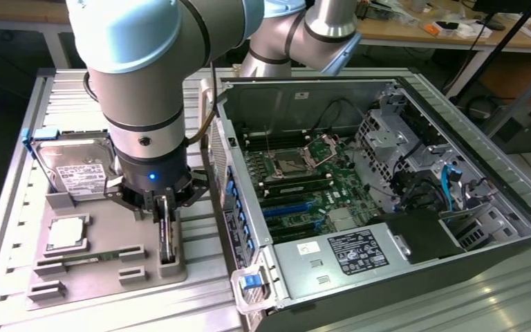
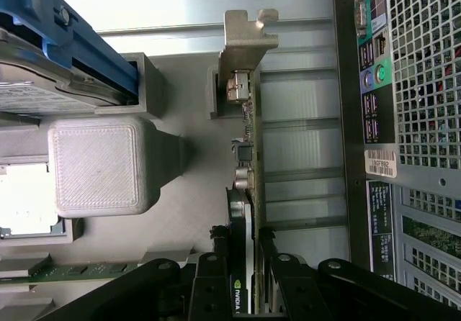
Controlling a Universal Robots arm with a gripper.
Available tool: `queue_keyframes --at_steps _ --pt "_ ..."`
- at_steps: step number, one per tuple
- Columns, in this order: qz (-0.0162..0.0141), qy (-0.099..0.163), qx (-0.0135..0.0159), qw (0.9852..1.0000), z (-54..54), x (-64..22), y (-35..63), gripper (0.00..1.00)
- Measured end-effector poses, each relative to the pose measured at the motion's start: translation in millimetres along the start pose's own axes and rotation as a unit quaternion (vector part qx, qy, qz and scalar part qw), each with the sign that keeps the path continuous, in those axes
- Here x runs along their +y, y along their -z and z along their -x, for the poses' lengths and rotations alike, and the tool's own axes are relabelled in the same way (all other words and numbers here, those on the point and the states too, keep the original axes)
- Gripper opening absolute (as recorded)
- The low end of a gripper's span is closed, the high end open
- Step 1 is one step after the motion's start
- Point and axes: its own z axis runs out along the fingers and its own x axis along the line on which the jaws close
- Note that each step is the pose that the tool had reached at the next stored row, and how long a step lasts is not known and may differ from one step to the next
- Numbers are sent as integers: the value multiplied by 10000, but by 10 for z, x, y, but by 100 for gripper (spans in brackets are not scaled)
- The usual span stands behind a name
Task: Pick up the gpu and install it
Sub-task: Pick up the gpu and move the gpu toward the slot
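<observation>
**Tool pinches the gpu in its holder**

The tool (image 1: 166, 206) hangs straight down from the arm over a grey holder (image 1: 90, 280) that lies on the slatted table (image 1: 3, 270). This is at the exterior view's left, just beside the open computer case (image 1: 487, 207). The gpu (image 2: 252, 145) stands on its long edge in a narrow slot of this holder, on the side nearest the case. Its silver bracket (image 2: 248, 39) is at the end far from the tool.

In the wrist view the two black fingers (image 2: 212, 285) stand one on each flat face of the card, and they appear to press against it. So I judge that the tool is pinching the gpu near the end opposite the bracket. The card seems to sit low in its slot, not lifted out.

On the same holder rest a hard drive (image 1: 77, 169) and a CPU chip (image 1: 67, 233), both apart from the tool.

How the card will handle, in my judgement: it is thin, stiff and rather light, so a moderate pinch on the two flat faces should carry it. It is also fragile. The small parts along the green board can break under pressure, so the black cooler and the bare board are the safer places for the fingers. Because the grasp is near one end, the bracket end may tip down when the card is free of the slot.
</observation>
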Motion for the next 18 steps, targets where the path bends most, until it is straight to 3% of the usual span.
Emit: queue_keyframes --at_steps 18 --pt "-1 0 1 10000 3 5 113 27"
